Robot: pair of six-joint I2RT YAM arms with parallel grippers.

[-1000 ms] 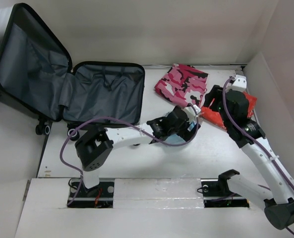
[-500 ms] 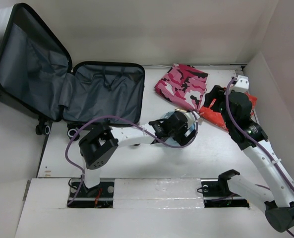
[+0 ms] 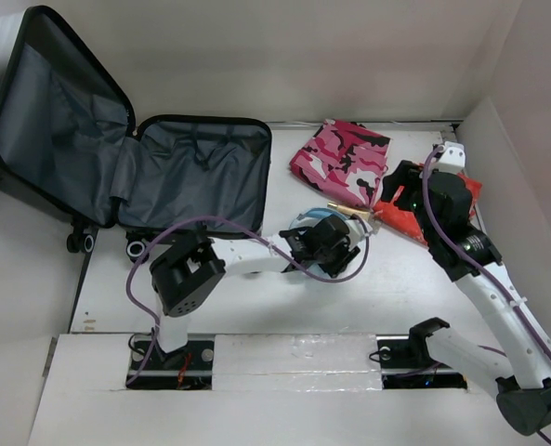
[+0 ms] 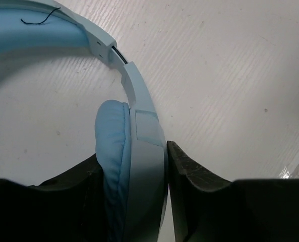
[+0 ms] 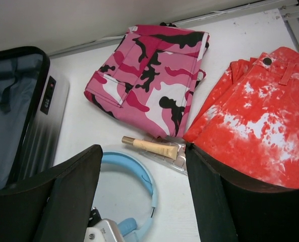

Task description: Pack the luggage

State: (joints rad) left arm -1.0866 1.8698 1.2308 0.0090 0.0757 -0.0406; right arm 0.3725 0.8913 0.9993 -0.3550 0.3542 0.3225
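Observation:
The luggage lies open at the back left, its grey lining bare and its lid leaning back; its shell edge shows in the right wrist view. Light blue headphones lie on the table mid-right. My left gripper is shut on one ear cup, with a finger pressed against each side. High over the red garment, my right gripper stands open and holds nothing. It looks down on the headphones.
Pink camouflage trousers lie folded at the back. Red tie-dye shorts lie under the right wrist. A beige tube on a clear blister pack sits between them. A white wall stands on the right.
My left gripper has closed on the headphones' ear cup and moved down and toward the front. The right arm has barely moved and stays open.

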